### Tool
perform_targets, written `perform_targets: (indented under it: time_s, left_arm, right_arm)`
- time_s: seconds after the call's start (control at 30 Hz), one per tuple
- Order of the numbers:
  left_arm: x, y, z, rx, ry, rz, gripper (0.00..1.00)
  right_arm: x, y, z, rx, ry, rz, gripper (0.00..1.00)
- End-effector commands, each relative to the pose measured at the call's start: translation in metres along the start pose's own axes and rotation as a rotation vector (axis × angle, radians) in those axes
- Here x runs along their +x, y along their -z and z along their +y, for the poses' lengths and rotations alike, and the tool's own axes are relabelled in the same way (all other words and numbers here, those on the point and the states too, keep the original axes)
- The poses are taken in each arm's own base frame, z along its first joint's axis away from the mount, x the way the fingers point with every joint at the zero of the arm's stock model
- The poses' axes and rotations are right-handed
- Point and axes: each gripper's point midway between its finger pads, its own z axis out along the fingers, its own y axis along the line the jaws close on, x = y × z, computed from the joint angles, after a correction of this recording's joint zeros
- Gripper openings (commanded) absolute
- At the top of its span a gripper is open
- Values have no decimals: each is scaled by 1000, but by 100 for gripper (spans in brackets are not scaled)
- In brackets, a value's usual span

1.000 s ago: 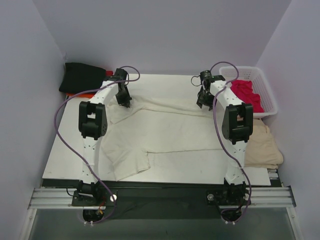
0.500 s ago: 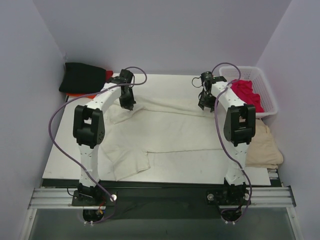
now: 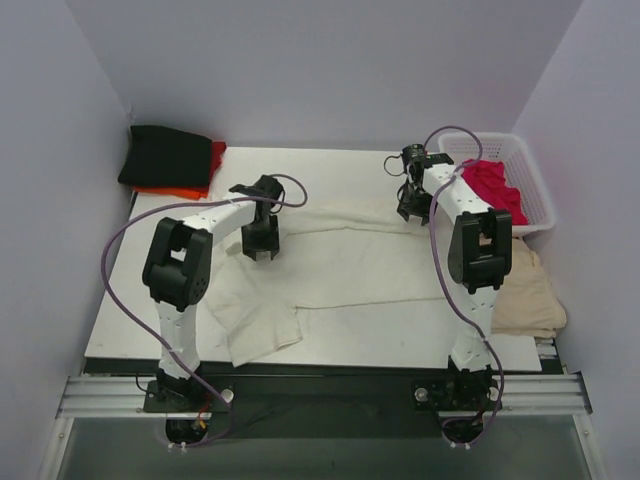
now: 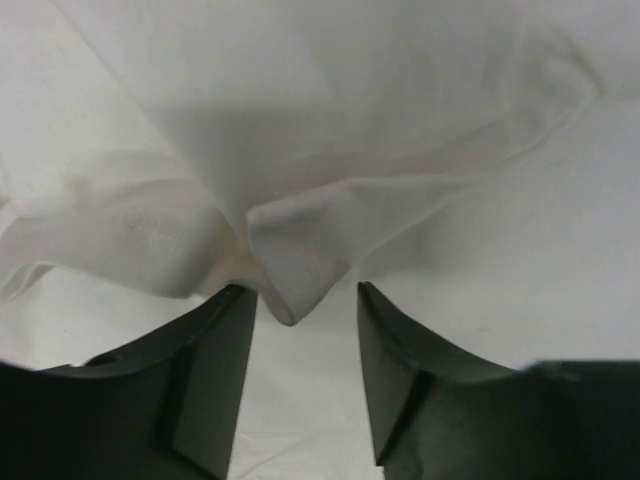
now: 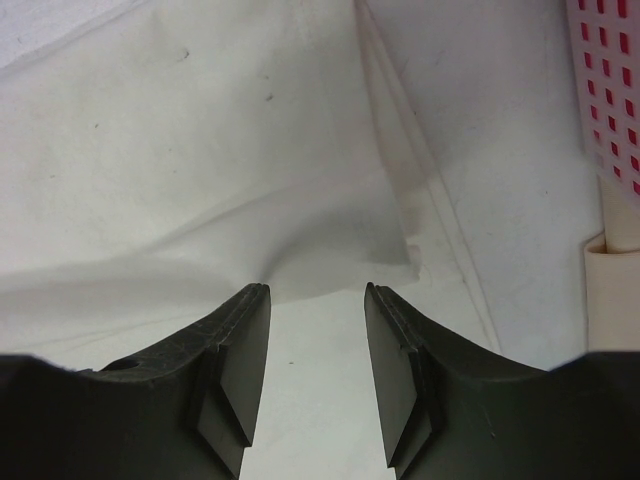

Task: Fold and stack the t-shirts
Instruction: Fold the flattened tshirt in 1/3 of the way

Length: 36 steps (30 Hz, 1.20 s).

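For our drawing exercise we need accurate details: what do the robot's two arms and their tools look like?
The left arm and right arm have white tubular links with blocky black joint housings. A purple cable loops loosely along each. The left tool and right tool each have two matte black fingers, broad at the base, tapering to blunt tips.

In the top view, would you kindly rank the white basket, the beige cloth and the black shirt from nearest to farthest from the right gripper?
From the right gripper:
1. The white basket, just to its right, in the far right corner.
2. The beige cloth, at the right edge, nearer the arm bases.
3. The black shirt, across the table in the far left corner.
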Motion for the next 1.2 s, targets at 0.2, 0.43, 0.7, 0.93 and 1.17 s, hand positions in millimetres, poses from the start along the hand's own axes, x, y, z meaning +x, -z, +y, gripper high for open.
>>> perform_targets:
  time_s: [0.2,0.43,0.7,0.93,1.17]
  left_arm:
    - [-32,57,15,-11,59,-237,66]
    - [-43,59,18,-8,103,-258,66]
    - [-64,13,25,53,218,-181,66]
    - [-78,-12,37,52,242,-146,65]
    - [-40,-13,49,34,231,-90,65]
  right_arm:
    - [3,23,-6,10,0,-15,43]
    - [2,27,2,-8,8,-21,43]
    - [6,45,43,-79,110,-57,43]
    - [19,50,74,-127,167,-49,44]
    - [28,52,89,-147,205,-38,44]
